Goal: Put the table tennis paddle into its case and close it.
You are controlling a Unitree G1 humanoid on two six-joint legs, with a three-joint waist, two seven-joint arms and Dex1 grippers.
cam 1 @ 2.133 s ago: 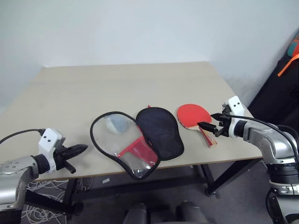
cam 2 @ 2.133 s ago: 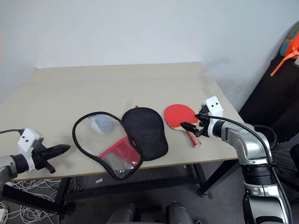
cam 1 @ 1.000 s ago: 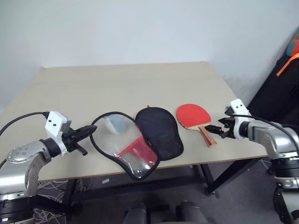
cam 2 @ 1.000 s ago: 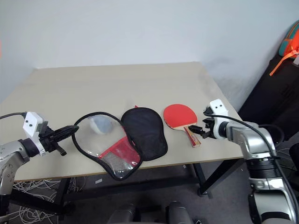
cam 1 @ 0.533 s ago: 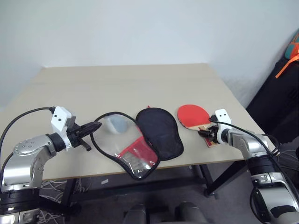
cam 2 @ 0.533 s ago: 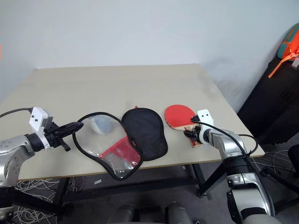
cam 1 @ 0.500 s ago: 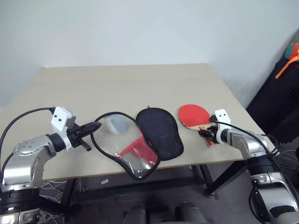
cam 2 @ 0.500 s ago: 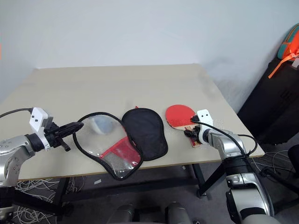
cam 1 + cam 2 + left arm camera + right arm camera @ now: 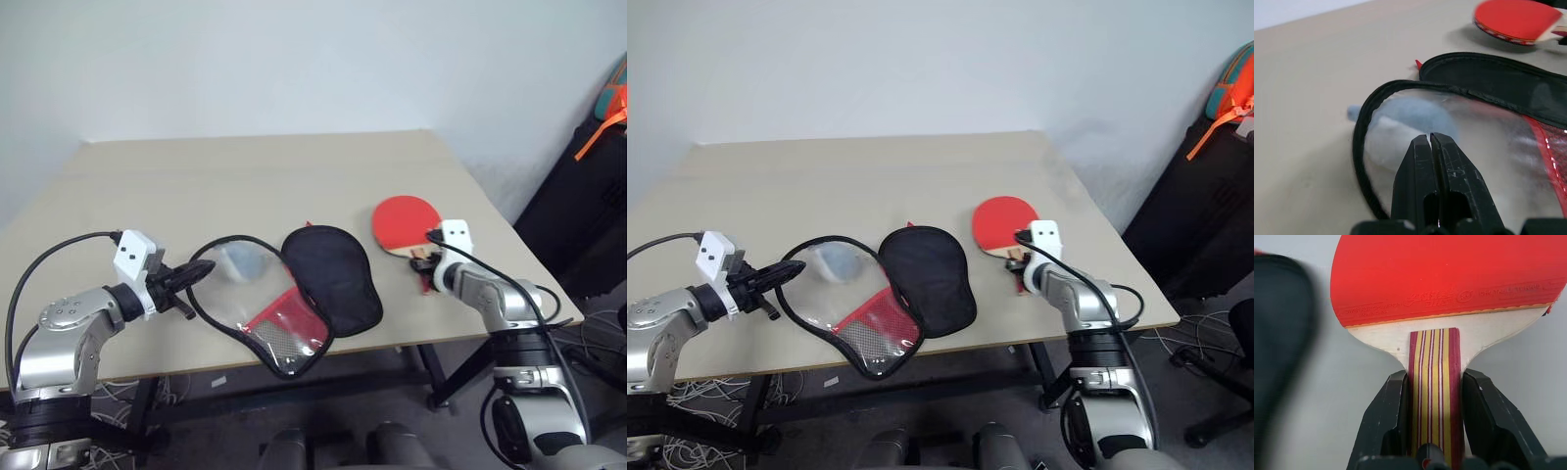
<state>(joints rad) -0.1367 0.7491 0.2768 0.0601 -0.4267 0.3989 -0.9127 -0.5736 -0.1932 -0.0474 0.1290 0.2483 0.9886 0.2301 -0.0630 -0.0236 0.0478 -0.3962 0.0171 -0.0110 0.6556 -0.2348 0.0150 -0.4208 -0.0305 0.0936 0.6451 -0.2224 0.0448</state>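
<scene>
Left eye view shows the table (image 9: pixel 245 166), the case (image 9: pixel 294 294) lying open, then the table tennis paddle (image 9: pixel 404 223) beside it. Right gripper (image 9: pixel 1432 391) clamps its handle; left gripper (image 9: pixel 1430 147) is closed, empty. Next: lift paddle into case.

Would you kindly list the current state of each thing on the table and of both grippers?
Black fabric zip case: unzipped, lying spread open on the table.
Red rubber-faced table tennis paddle: outside the case, handle between the right gripper's fingers.
Right gripper: shut on the handle.
Left gripper: shut, empty, at the case's rim.
</scene>
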